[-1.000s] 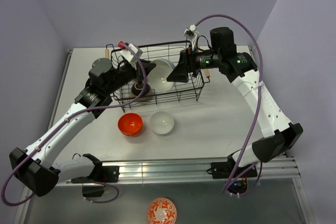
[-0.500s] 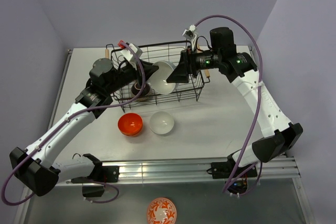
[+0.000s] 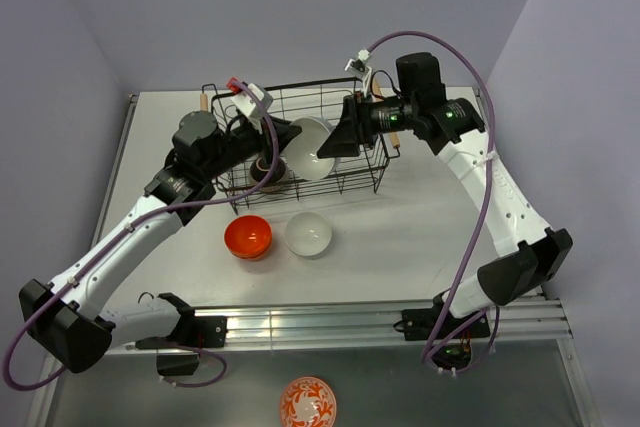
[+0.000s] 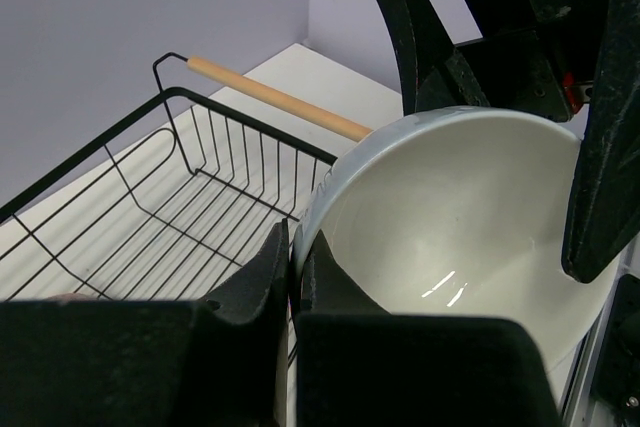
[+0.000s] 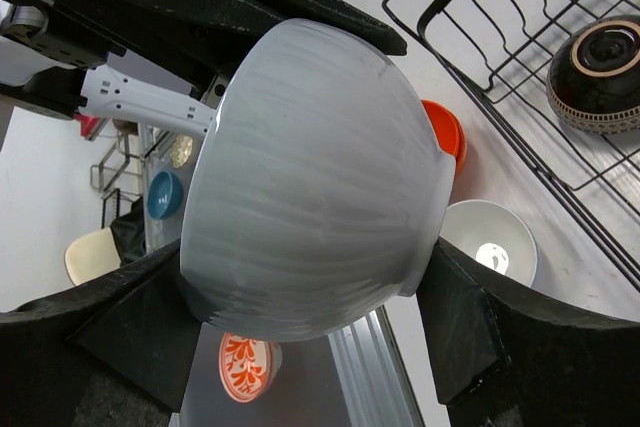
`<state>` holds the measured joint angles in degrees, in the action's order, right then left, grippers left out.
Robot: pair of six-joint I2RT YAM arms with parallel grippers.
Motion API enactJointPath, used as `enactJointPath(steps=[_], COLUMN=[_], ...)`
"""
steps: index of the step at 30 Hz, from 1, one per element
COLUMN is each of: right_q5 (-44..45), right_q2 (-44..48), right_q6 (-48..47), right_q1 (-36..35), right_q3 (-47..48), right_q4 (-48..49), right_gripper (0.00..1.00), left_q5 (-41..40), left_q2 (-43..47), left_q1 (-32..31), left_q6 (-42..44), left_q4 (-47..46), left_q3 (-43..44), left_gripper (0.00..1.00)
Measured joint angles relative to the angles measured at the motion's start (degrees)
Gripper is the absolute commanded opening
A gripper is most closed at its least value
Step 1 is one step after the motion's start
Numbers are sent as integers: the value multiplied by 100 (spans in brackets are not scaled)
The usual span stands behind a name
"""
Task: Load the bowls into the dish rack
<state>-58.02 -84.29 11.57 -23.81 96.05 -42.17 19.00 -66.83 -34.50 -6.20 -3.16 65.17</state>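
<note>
A pale white bowl (image 3: 312, 148) hangs tilted on its side above the black wire dish rack (image 3: 355, 179). My left gripper (image 3: 284, 138) is shut on the bowl's rim; the left wrist view shows both jaws pinching that rim (image 4: 295, 247) of the bowl (image 4: 470, 207). My right gripper (image 3: 338, 137) spans the same bowl (image 5: 310, 177) from the other side, with the fingers (image 5: 500, 337) against base and rim. A dark patterned bowl (image 3: 267, 170) lies in the rack. An orange bowl (image 3: 247, 236) and a white bowl (image 3: 308, 234) sit on the table in front of it.
An orange-and-white patterned bowl (image 3: 307, 402) lies below the table's near rail. The rack's wooden handle (image 4: 280, 97) and its bare ridged bottom (image 4: 150, 237) show in the left wrist view. Both arms cross over the rack.
The pale bowl is still tilted on its side between the two grippers. The right gripper has closed in on it from the right.
</note>
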Motion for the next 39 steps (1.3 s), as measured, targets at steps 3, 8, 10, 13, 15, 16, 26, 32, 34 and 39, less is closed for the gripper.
enactJointPath(steps=[3,8,10,13,15,16,26,32,34,39], right_q5=[-28,-59,-59,-63,-61,-59,-50,177,315,636], right_q2=[-52,-168,-197,-210,-210,-210,-212,-214,-214,-256], right_q6=[-33,-55,-72,-74,-72,-72,-68,-155,-210,-341], right_q1=[13,24,24,17,15,9,-4,-4,-2,28], right_q3=[0,28,28,28,28,28,24,24,24,28], right_q4=[-37,-94,-98,-96,-90,-101,-107,-118,-120,-153], right_gripper=[0,0,0,0,0,0,0,0,0,0], left_q5=[-42,-133,-186,-258,-262,-267,-286,-407,-433,-518], left_q2=[-20,-52,-61,-63,-63,-63,-111,-136,-136,-133], left_q1=[0,2,2,0,-4,-11,-22,-20,-7,63], left_q6=[57,111,109,98,94,92,76,50,42,-55], left_q4=[33,105,98,59,-9,-70,-278,-260,-256,-214], left_q3=[0,0,0,0,0,0,22,50,63,81], left_gripper=[1,12,18,22,29,31,47,59,63,80])
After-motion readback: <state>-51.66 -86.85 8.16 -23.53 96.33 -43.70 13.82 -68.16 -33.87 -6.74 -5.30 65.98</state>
